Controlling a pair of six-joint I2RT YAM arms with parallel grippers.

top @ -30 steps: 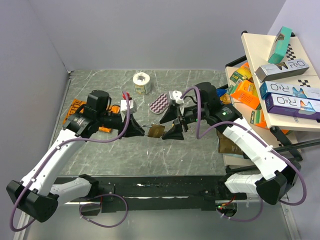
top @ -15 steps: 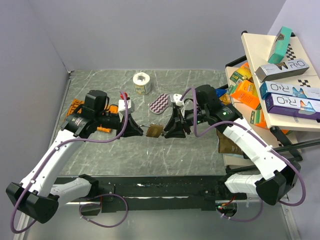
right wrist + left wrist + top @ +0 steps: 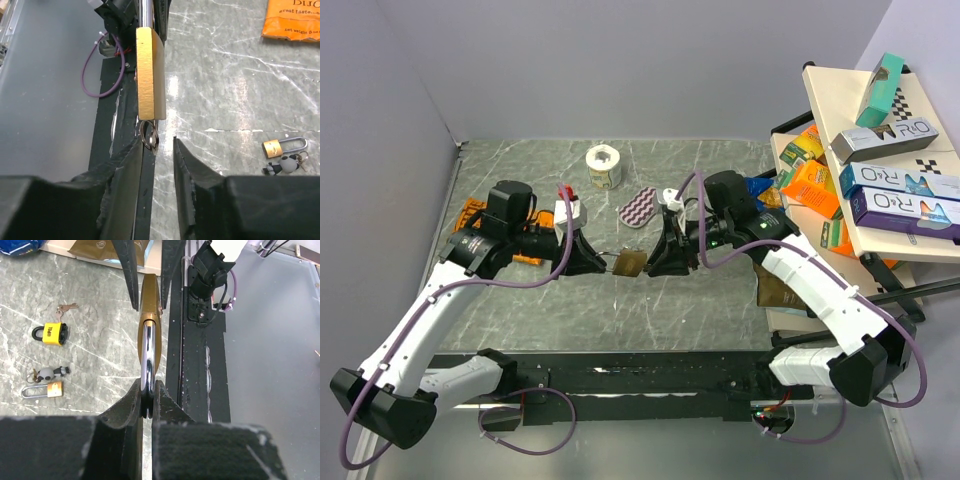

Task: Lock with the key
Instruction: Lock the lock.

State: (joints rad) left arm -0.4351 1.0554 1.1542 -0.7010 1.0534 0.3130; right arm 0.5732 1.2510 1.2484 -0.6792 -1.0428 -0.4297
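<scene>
My left gripper (image 3: 604,265) is shut on the chrome shackle (image 3: 147,355) of a brass padlock (image 3: 628,263) and holds it above the table, body pointing right. In the left wrist view the gripper (image 3: 148,392) pinches the shackle and the padlock body (image 3: 149,295) points away. My right gripper (image 3: 654,262) is open at the padlock's keyhole end. In the right wrist view the padlock (image 3: 149,75) hangs just ahead of the gripper (image 3: 157,145). A key ring (image 3: 150,136) at its bottom end lies between the fingers, against the left one. The key blade is hidden.
On the table lie a yellow padlock (image 3: 51,333) with keys and a small brass padlock (image 3: 42,390), also in the right wrist view (image 3: 282,147). A tape roll (image 3: 604,165) and a striped pouch (image 3: 640,210) sit behind. A shelf of boxes (image 3: 880,150) stands at the right.
My right gripper has stayed at the padlock's end and narrowed from wide open. The left gripper has held the padlock nearly still.
</scene>
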